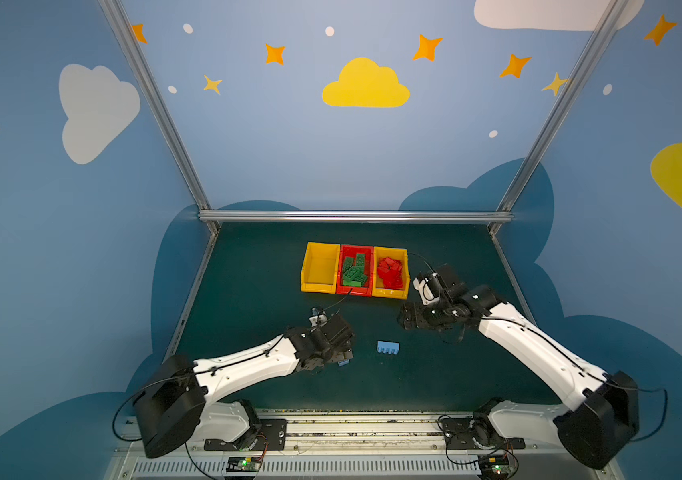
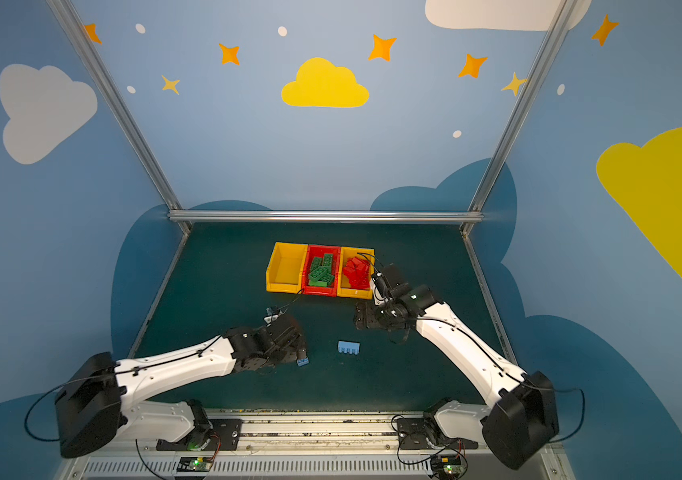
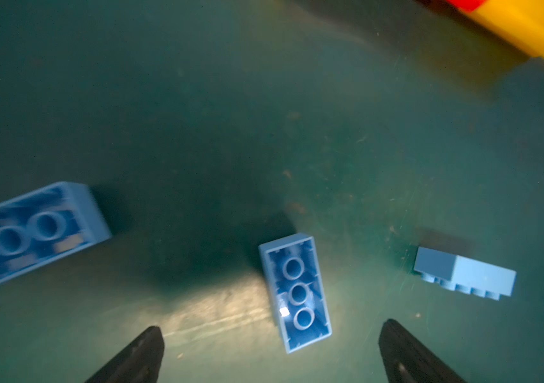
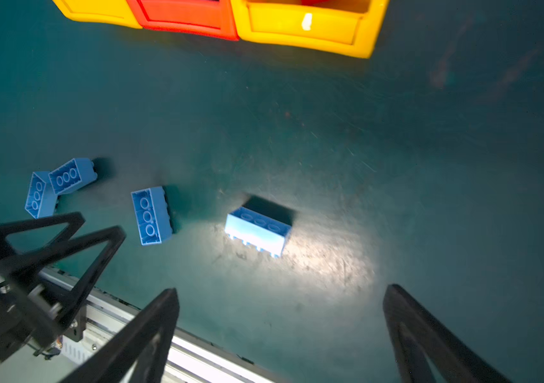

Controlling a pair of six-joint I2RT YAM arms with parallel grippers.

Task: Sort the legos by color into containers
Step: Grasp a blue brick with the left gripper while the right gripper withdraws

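Your left fingers and right fingers are spread, empty. The blue brick lies on its long side on the surface, nearer than the bins. It looks light, stiff, smooth: pinch its stud and hollow sides.

Glossy plastic bins, smooth plastic light-blue bricks, scuffed matt green tabletop
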